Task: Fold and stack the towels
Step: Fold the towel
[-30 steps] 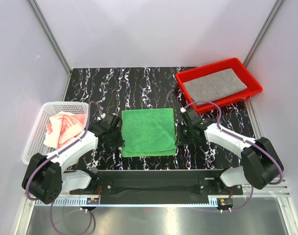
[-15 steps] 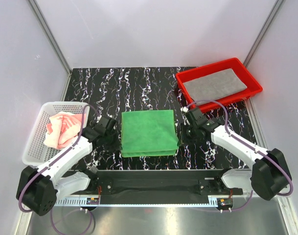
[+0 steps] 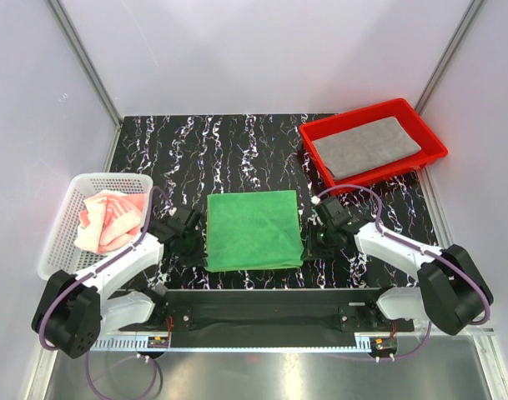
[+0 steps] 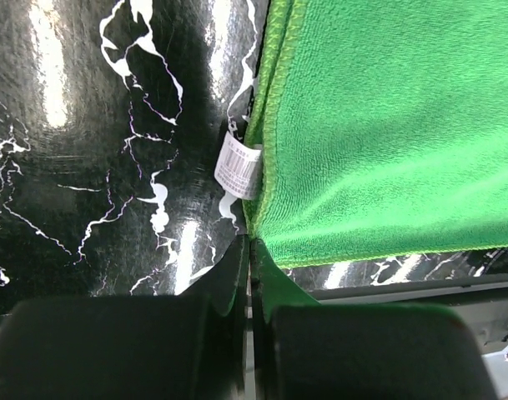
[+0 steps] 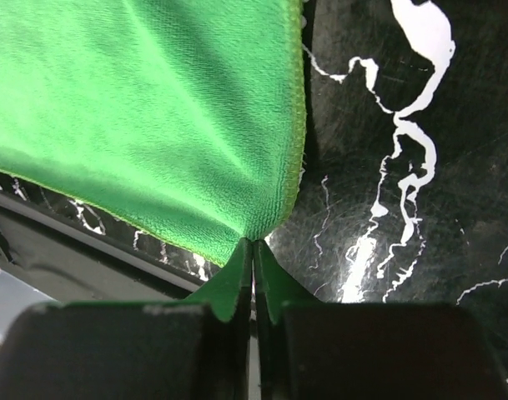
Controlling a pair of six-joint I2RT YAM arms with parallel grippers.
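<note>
A bright green towel (image 3: 254,230) lies folded into a rectangle in the middle of the black marbled table. My left gripper (image 3: 197,244) is shut on its near left corner (image 4: 274,233), beside a white label (image 4: 238,167). On the other side, my right gripper (image 3: 318,242) pinches the near right corner (image 5: 258,221), where the cloth bunches into the jaw tips. A grey towel (image 3: 366,146) lies flat in the red tray (image 3: 391,171). The pink towel (image 3: 110,221) sits crumpled in the white basket (image 3: 57,242).
The red tray stands at the back right and the white basket at the left edge of the table. The black mounting rail (image 3: 262,304) of the arms runs just in front of the green towel's near edge. Pale walls close in the table on three sides.
Both grippers have drawn toward the table's near edge with the green towel's corners. The towel, loosely layered half a second ago, now lies flatter and squarer.
</note>
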